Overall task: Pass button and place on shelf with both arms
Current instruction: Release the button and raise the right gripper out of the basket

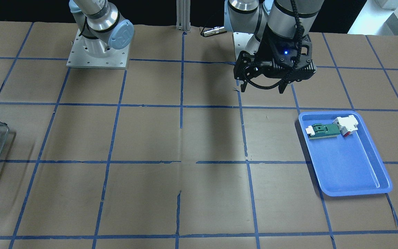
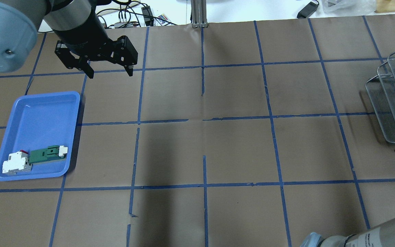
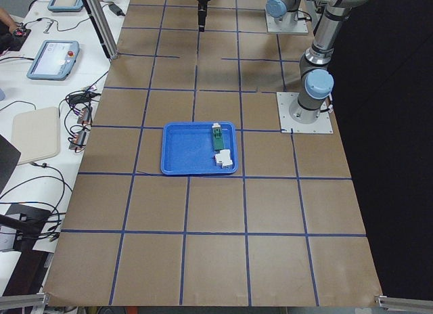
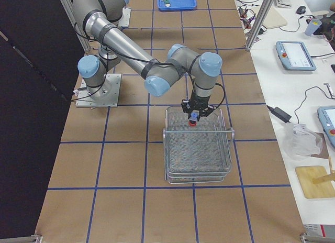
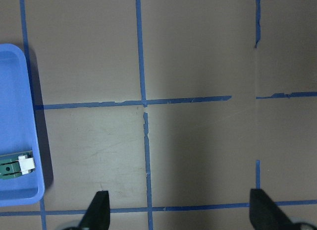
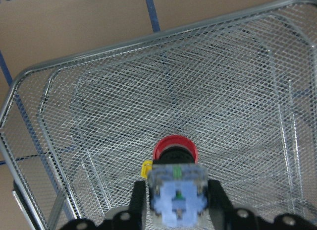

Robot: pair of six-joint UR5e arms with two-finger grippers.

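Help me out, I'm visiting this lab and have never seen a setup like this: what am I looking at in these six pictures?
The machine is two jointed robot arms, a left arm and a right arm, at a paper-covered table marked with a blue tape grid. Four pictures come from fixed cameras: one across the table, one above it, and one at each table end. The other two come from cameras on the wrists.

The left end effector, a two-finger claw, hangs open and empty near a blue tray. In the tray lie a green-and-white part and a white part with a red bit.

The right end effector is opening around the button, red cap pointing down, over the wire shelf. I cannot tell whether the button touches the mesh.
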